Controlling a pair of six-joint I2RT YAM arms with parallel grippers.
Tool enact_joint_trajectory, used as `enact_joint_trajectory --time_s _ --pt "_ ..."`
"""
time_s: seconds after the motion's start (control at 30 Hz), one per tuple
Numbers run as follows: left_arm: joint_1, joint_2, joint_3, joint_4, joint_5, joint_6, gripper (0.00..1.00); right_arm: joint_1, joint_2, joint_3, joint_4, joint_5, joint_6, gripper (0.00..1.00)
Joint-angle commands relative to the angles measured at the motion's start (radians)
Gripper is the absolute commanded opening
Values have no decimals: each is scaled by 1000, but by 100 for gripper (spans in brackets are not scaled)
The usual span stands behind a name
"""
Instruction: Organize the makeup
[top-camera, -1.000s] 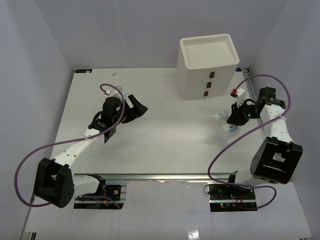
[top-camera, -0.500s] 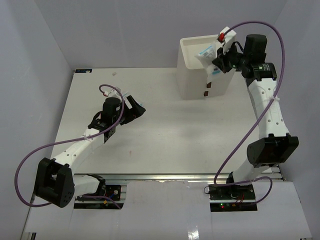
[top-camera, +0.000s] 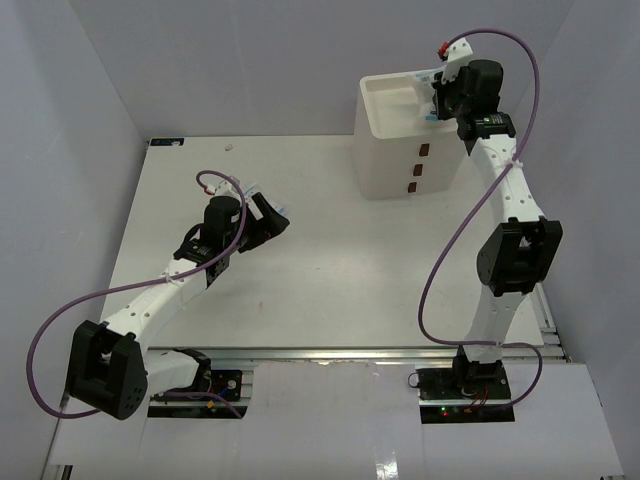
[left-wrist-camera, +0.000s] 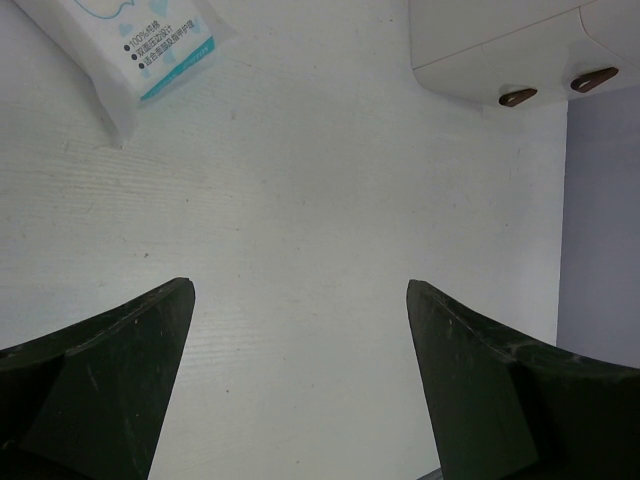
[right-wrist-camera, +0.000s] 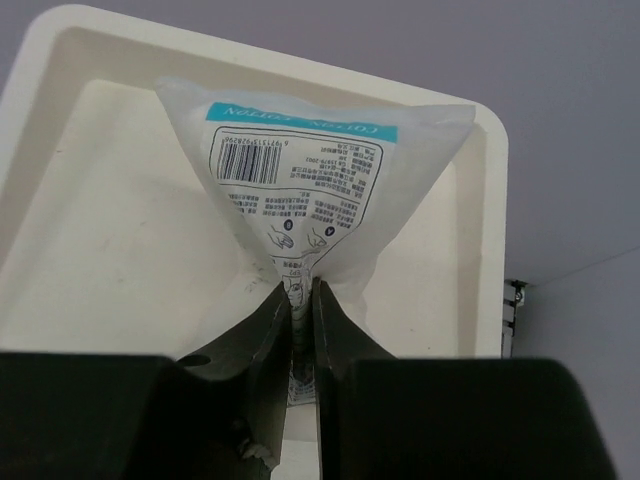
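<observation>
The right gripper (right-wrist-camera: 301, 288) reaches to the upper right of the overhead view, over the white box (top-camera: 400, 150). It has a clear packet (right-wrist-camera: 310, 170) with a blue-and-white label pinched across its middle. Its fingers (right-wrist-camera: 262, 335) stand almost together with only the thin film between them, so the packet fans out beyond the grip in the middle of the wrist view. The hold is at its middle — the body is gathered between the fingers and can drop flat once they part. The packet sits over the shallow tray (right-wrist-camera: 488, 220) that forms the box's top, inside the rim. Whether its far edge touches the tray floor I cannot tell. I read this as the put-down step, with the tray serving as the place for the packets. What it calls for next is letting go and lifting clear without dragging the film along.

The left gripper (left-wrist-camera: 298, 300) hovers low over the table (left-wrist-camera: 300, 180), left of centre in the overhead view, with its fingers spread wide and holding nothing. Another packet (left-wrist-camera: 150, 50) of the same kind lies flat on the table at the upper left of the left wrist view, well ahead of the fingertips. The box's brown handles (left-wrist-camera: 517, 97) show at the upper right. Open and pointed that way, the left arm seems parked ready for that one — a thin, slippery thing, likely awkward to pick off a flat surface.
</observation>
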Motion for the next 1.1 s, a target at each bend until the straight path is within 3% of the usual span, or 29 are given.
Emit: enact_joint_trajectory --time_s 0.0,0.13,0.23,0.37,0.47,0.5,0.53,0.7,0.87,1.07 --pt "7 -37 0 -15 -17 -7 98 -5 -4 57 168 70 -55 30" --pt "8 -32 1 -19 -17 -6 98 -21 3 24 184 79 -64 39" --pt "8 -23 4 -21 -16 -7 98 -43 1 7 190 106 -66 52" --pt "10 8 14 -19 -17 0 98 -64 -42 -31 189 35 -48 57" --pt "21 58 48 -31 -17 11 98 -78 -153 -95 177 -184 -24 59" --pt "22 60 60 -34 -16 11 98 -80 -156 -115 164 -193 -30 59" --pt "28 96 85 -46 -29 21 98 -80 -225 -158 147 -345 -59 59" --pt "59 239 216 -117 -71 43 98 -132 -489 -434 77 -759 -226 68" --pt "101 360 312 -124 -87 22 97 -181 -661 -699 -71 -947 -311 69" --pt "145 526 460 -165 -105 -5 91 -242 -780 -890 -219 -1016 -415 72"
